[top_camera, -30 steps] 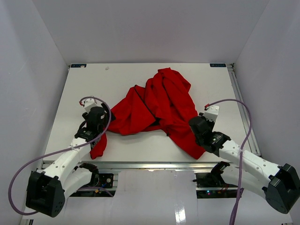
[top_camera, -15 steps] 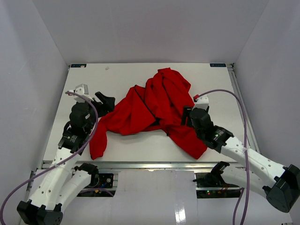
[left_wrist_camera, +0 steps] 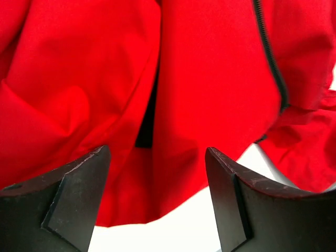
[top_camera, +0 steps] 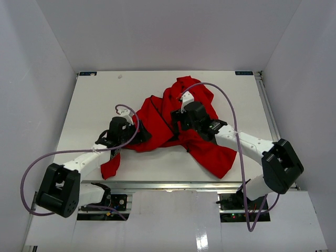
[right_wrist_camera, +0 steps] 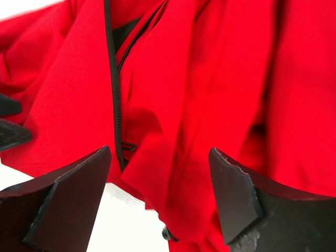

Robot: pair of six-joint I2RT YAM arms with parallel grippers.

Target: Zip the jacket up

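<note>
The red jacket (top_camera: 181, 113) lies crumpled in the middle of the white table (top_camera: 94, 100), one sleeve trailing to the near left and another part to the near right. My left gripper (top_camera: 140, 135) is at the jacket's left hem, open, with red fabric (left_wrist_camera: 105, 94) and a dark zipper line (left_wrist_camera: 270, 58) ahead of its empty jaws (left_wrist_camera: 157, 199). My right gripper (top_camera: 175, 124) hovers over the jacket's middle, open and empty (right_wrist_camera: 160, 199). A dark zipper (right_wrist_camera: 113, 89) runs down just ahead of its left finger.
White walls close in the table on three sides. A metal rail (top_camera: 168, 184) runs along the near edge. Purple cables (top_camera: 220, 94) loop above both arms. Bare table shows under the jacket's hem in both wrist views (left_wrist_camera: 173, 231).
The left arm swung in from the far left to the jacket's left hem. The right arm left the jacket's near-right part, moved to its middle, and its jaws opened wider.
</note>
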